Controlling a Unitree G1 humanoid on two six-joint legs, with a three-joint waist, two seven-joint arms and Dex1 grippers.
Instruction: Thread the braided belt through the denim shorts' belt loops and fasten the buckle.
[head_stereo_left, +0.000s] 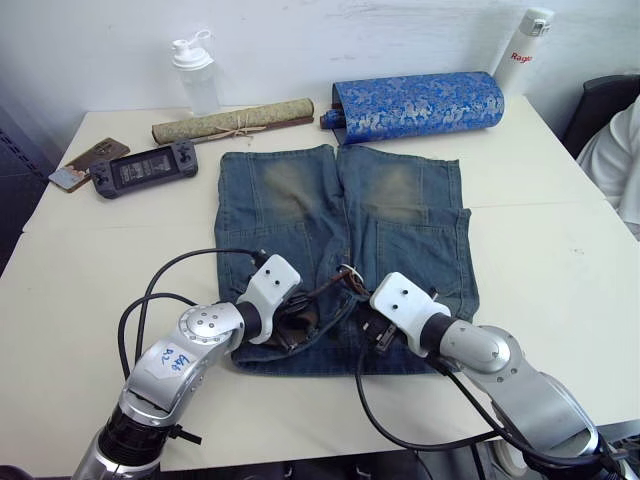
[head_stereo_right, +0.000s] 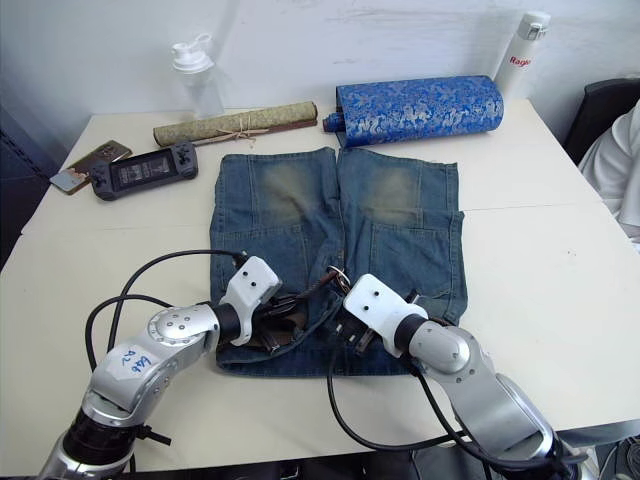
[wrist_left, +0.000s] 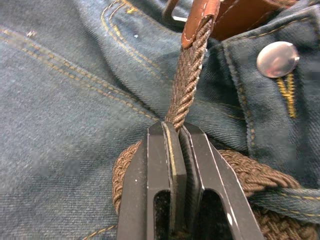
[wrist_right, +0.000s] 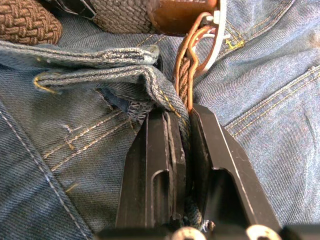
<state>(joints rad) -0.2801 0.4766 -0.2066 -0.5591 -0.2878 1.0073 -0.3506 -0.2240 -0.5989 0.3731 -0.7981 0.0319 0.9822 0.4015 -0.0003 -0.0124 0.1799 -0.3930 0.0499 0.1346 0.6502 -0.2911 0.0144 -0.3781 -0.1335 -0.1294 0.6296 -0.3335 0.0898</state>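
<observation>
Braided belt lies bunched at the waistband of the denim shorts, near the surface's front edge. Left end effector pinches the woven strap below its leather tab. Right end effector pinches denim and strap beside the buckle. Opposed pulls could drag the strap out or rumple the waistband. Belt loops are hard to make out; arms hide the waistband.

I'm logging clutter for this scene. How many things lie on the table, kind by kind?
Bottles: 2
Rolls: 2
Handheld console: 1
Phone: 1
Shorts: 1
Belt: 1
Total: 8
</observation>
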